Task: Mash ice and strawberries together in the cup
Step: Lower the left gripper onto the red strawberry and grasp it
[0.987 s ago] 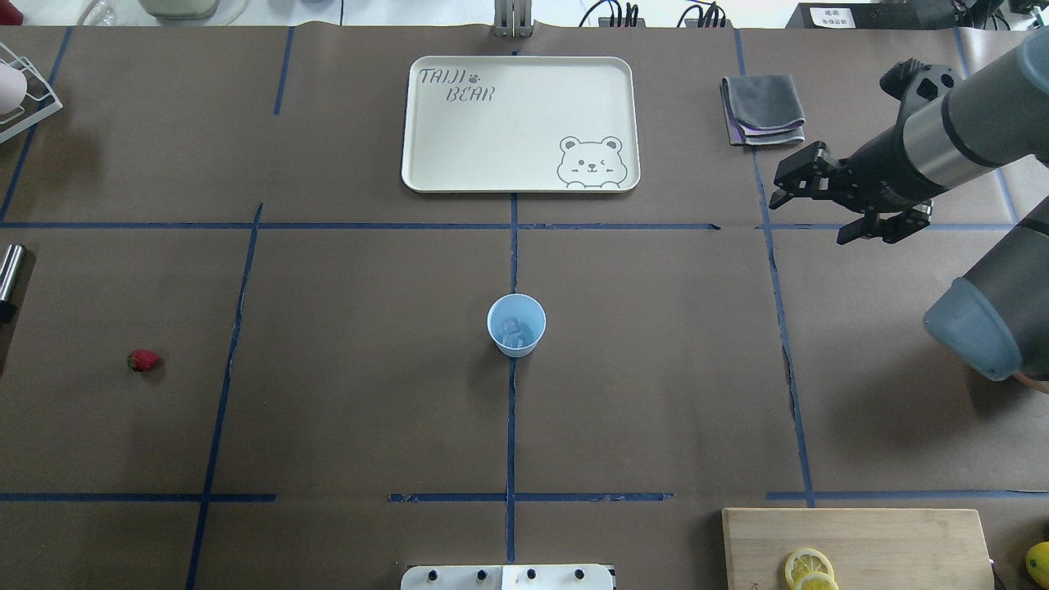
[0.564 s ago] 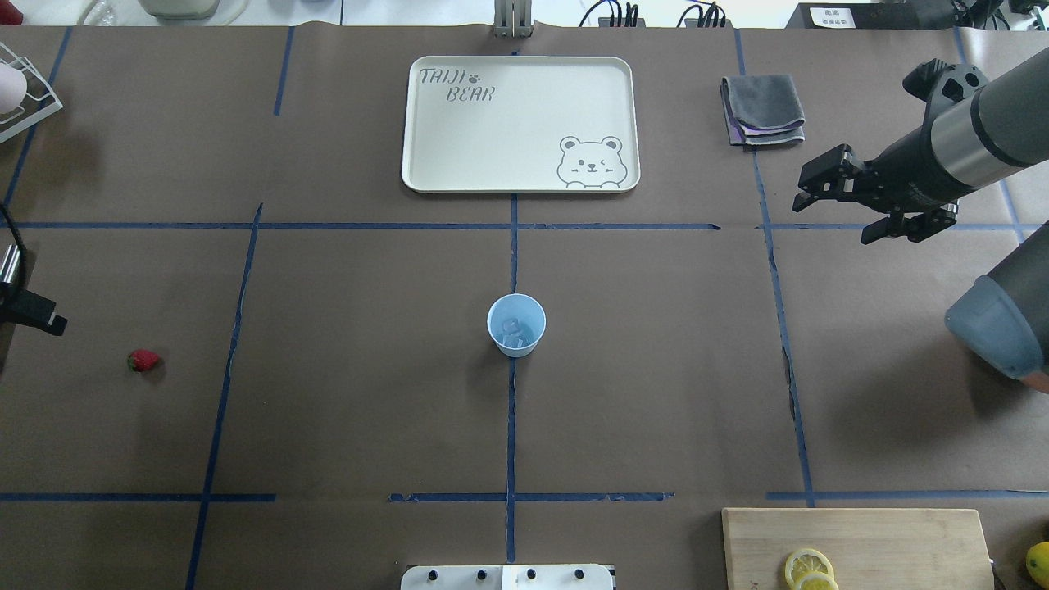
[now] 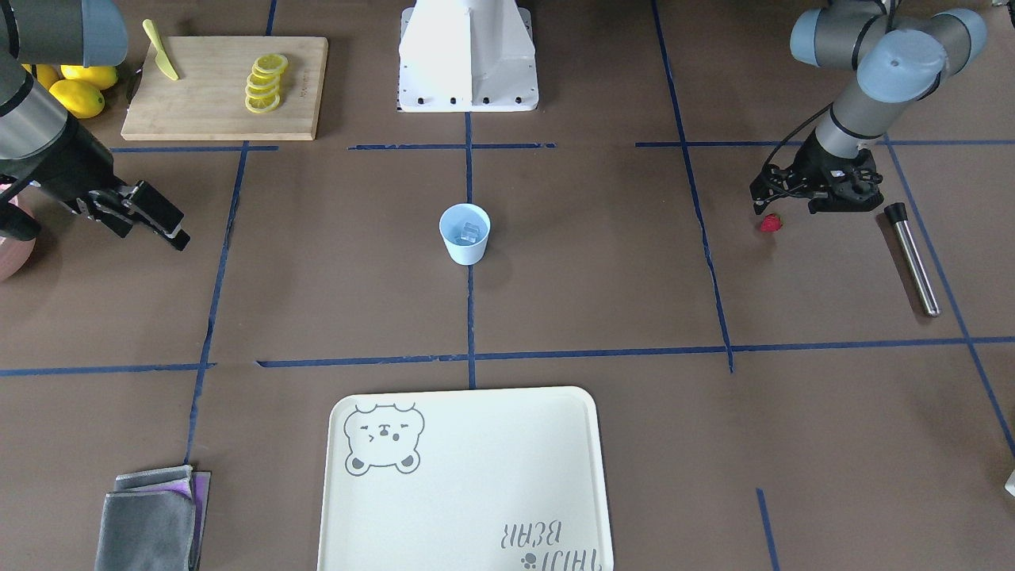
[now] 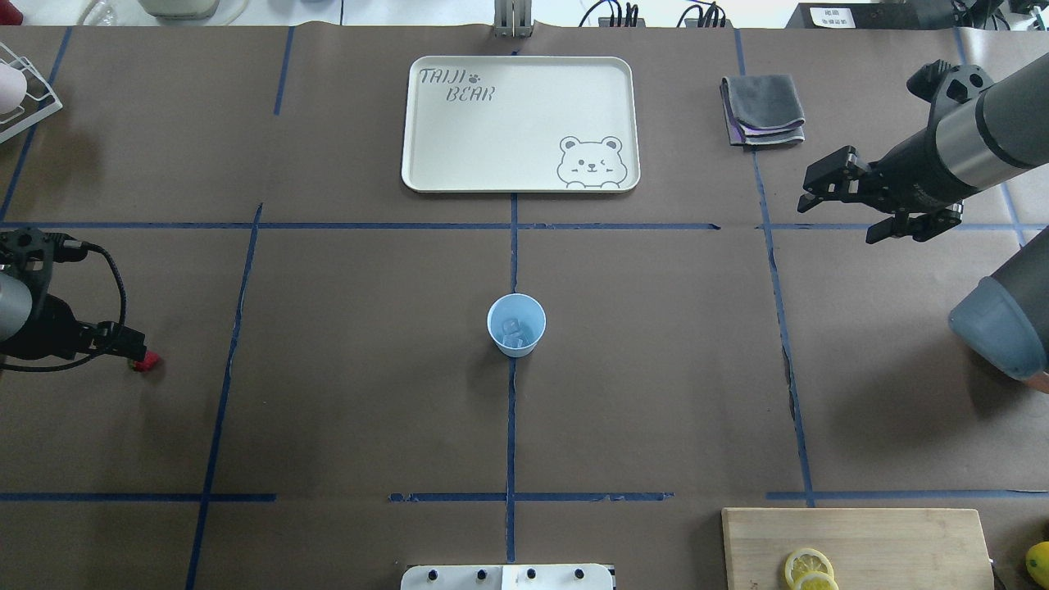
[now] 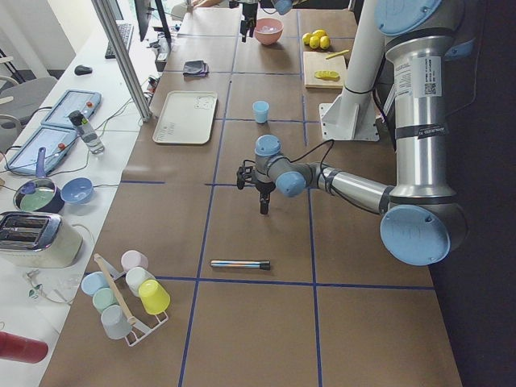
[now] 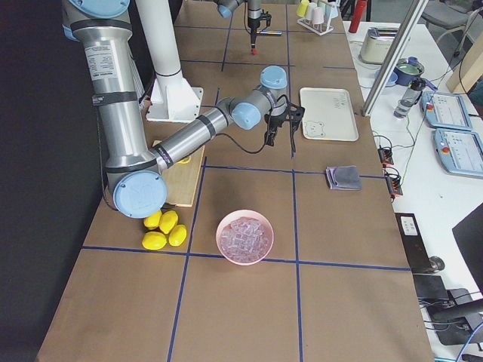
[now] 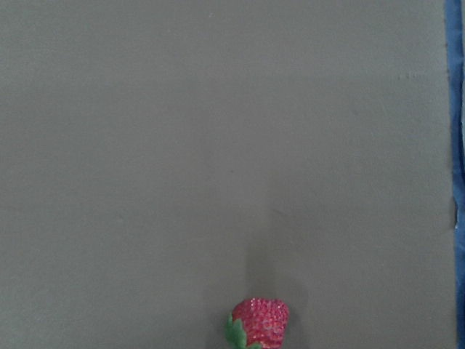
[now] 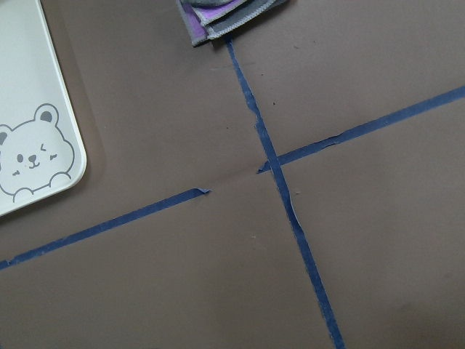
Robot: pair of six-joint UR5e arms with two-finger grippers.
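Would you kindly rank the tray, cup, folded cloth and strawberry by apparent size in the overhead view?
1. tray
2. folded cloth
3. cup
4. strawberry, smallest by far, though only partly visible

The cream tray (image 4: pixel 459 147) reads "TAIJI BEAR" beside a bear drawing.

Even, bright overhead light; soft shadow beside the cup (image 4: pixel 516 325); left wrist view slightly soft.

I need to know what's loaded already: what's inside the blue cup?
Clear ice pieces lie at the bottom of the cup. No strawberry is in it; that lies on the table. Anything under the ice is hidden.
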